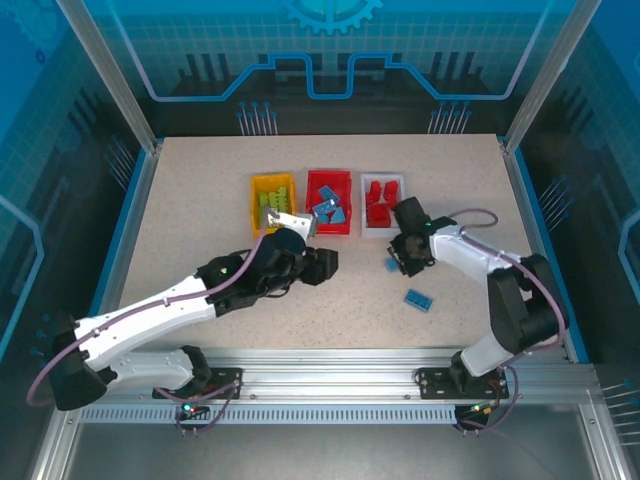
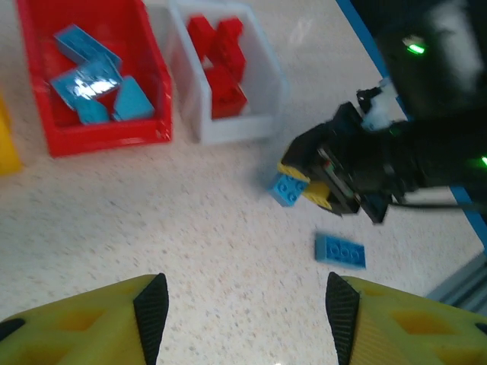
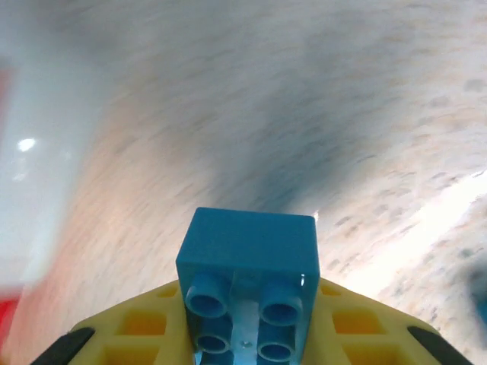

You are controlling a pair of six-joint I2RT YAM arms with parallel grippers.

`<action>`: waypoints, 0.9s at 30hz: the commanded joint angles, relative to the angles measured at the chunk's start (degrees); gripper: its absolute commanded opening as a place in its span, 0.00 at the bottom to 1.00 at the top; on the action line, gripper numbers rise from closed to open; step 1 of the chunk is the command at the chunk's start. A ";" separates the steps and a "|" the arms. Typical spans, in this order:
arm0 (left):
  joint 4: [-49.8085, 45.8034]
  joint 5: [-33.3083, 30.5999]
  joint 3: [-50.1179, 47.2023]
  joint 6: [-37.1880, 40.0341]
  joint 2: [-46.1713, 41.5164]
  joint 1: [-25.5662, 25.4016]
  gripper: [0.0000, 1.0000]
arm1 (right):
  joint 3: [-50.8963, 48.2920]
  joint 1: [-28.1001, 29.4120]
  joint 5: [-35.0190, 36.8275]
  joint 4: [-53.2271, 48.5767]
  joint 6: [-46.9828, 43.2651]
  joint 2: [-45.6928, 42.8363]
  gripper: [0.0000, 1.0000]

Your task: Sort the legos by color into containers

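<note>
While right fingers clench blue brick low over counter, near white bin | risk: brick slips from shallow hold, or lands among red bricks instead of red bin | left fingers spread, empty

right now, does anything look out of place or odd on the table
One loose blue lego lies flat on the table near the right arm, outside the red bin that holds the other blue ones. The right hand grips a second blue lego. Nothing looks spilled or damaged.
</note>
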 commanded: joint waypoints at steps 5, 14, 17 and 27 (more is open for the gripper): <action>-7.45 5.93 3.94 -4.23 -2.23 13.49 0.61 | 18.94 7.52 4.24 2.90 -30.60 9.81 0.24; -3.90 11.33 6.00 -4.41 1.86 17.58 0.61 | 50.03 2.59 -10.47 -3.36 -38.70 36.15 0.25; -3.80 11.89 5.69 -4.77 2.48 17.57 0.60 | 56.66 0.90 -13.52 -5.33 -37.98 41.98 0.26; -3.20 13.03 3.86 -5.42 1.87 17.44 0.60 | 62.31 0.47 -15.68 -7.36 -38.16 44.69 0.55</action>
